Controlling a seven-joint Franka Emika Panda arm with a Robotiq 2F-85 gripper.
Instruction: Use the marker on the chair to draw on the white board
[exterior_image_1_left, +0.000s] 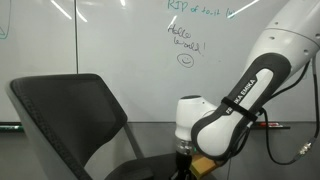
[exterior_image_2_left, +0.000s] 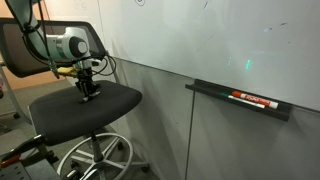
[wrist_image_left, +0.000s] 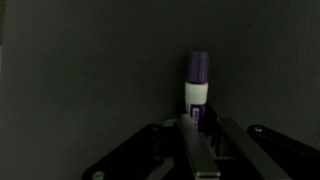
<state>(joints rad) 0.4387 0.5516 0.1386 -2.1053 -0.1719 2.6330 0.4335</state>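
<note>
One white-and-black robot arm (exterior_image_1_left: 245, 90) reaches down over the large dark grey-black chair with a padded seat and broad curved mesh backrest (exterior_image_2_left: 115, 100). We take the chair as our reference for all positions.

Gripper (exterior_image_2_left: 88, 92): in an exterior view it stands nose-down on the chair seat, toward the backrest side of the cushion. In the wrist view its two dark metal fingers (wrist_image_left: 190, 145) come up from the bottom edge, drawn in close, and we read them as pressed together on the lower end of the marker.

Marker (wrist_image_left: 197, 85): a slim stick with a purple cap and a purple and white barrel. It lies on the chair's dark woven seat fabric, cap pointing away from the gripper and barrel end between the fingers. We cannot make it out in either exterior view, since the gripper covers that spot in one and it is out of frame in the other.

White board (exterior_image_1_left: 120, 35): a very large glossy white wall panel behind and beside the chair. Green handwriting (exterior_image_1_left: 185, 42) sits on it above the chair's backrest level, with a small drawn smiley face (exterior_image_1_left: 185, 60) just below the writing.

A dark ledge tray (exterior_image_2_left: 205, 88) is fixed under the board, well apart from the chair. A white pen with a red part (exterior_image_2_left: 250, 98) lies in it.
</note>
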